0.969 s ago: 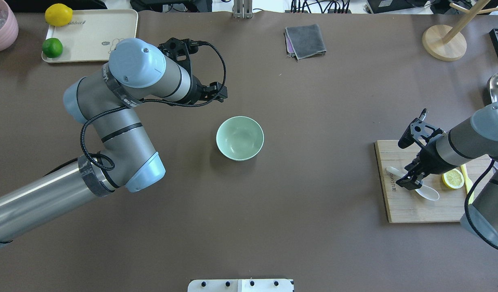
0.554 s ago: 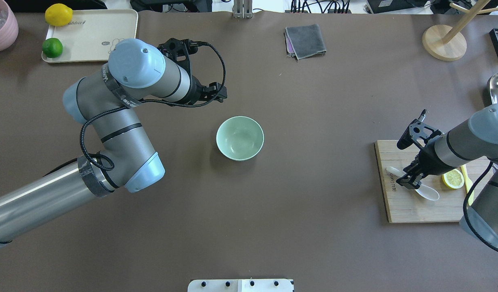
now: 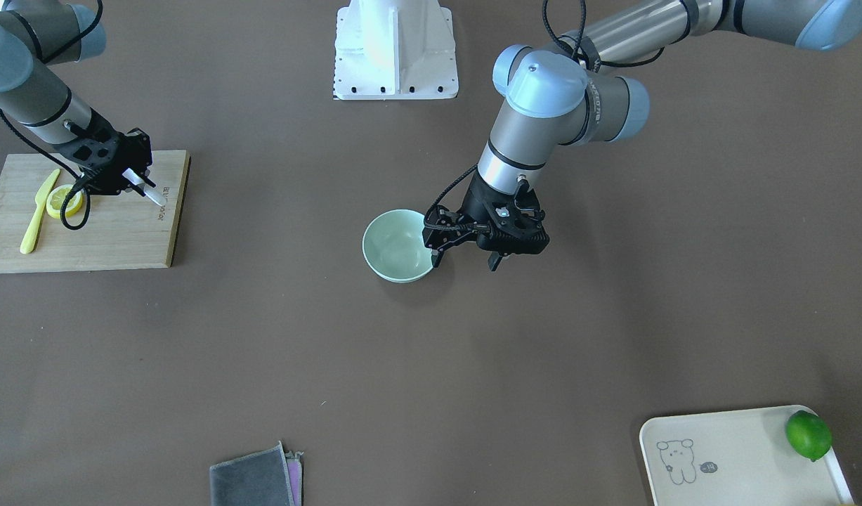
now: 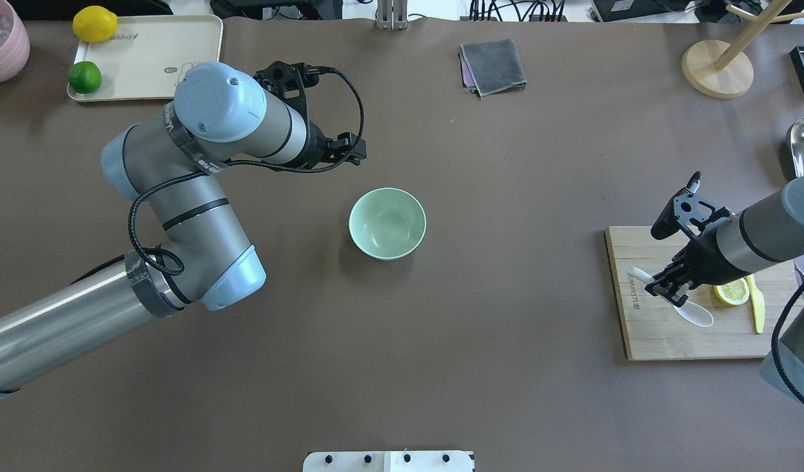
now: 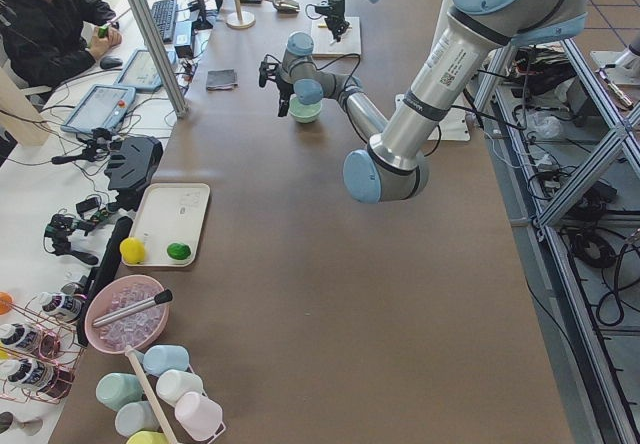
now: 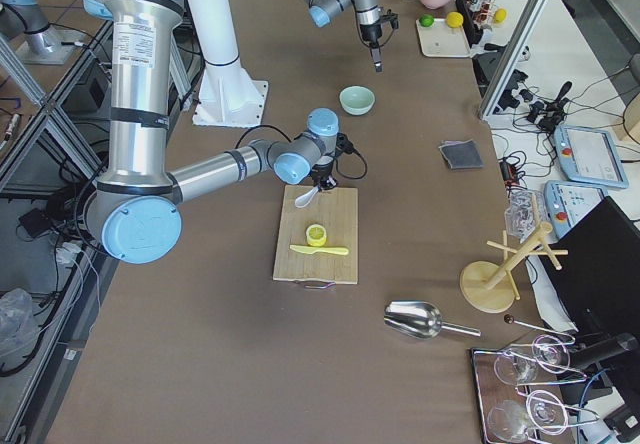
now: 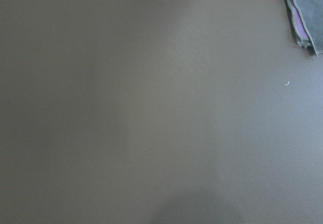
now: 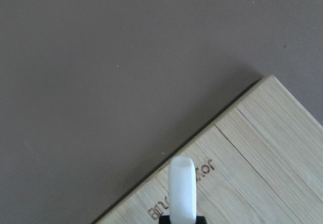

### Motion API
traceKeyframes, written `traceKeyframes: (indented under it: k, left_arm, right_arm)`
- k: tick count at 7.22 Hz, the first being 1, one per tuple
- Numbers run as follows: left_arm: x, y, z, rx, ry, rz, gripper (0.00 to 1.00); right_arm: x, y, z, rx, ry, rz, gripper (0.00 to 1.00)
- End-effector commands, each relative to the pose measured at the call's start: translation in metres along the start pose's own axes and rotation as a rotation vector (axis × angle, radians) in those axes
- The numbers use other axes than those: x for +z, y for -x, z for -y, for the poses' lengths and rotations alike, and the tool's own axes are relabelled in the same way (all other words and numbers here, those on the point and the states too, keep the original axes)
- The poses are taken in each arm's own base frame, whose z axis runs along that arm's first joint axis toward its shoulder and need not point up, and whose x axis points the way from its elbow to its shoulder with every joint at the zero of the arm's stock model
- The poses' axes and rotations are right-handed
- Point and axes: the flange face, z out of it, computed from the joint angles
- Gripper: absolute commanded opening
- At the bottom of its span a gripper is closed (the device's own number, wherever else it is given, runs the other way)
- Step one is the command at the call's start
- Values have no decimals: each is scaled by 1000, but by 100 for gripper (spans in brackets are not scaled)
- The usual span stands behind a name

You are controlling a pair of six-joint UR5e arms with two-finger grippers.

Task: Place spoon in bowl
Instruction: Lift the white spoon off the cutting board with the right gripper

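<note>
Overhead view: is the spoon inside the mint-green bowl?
No, the bowl is empty; the right gripper holds the spoon at the cutting board.

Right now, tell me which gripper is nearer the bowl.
Left. The left gripper hangs open right beside the bowl; the right gripper is far off over the cutting board, shut on the spoon.

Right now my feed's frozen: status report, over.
Right tool shut on spoon, over cutting board. Left tool open, empty, near bowl. Nothing lying between board and bowl.
</note>
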Motion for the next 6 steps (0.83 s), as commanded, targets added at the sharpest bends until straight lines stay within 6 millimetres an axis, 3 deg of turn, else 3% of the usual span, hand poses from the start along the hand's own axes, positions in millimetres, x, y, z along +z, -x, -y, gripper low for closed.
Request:
traceKeyframes:
  k: [1,2,3,4,6]
  left_arm:
    - [-5,12,17,41,-22,25,98]
    - [-10,59,35,161,-42,71,98]
    - [-24,94,49,201,-75,93,98]
    - [-52,143,78,170,-135,103,98]
    - [-57,220,98,169,-161,188,98]
  right_arm:
    - [-23,22,47,71,-88,20,0]
    - [-35,39,89,176,-146,49,0]
    - [-44,58,126,303,-168,74,0]
    - [-62,77,168,351,-184,78,0]
    - [-85,101,242,469,-254,55,0]
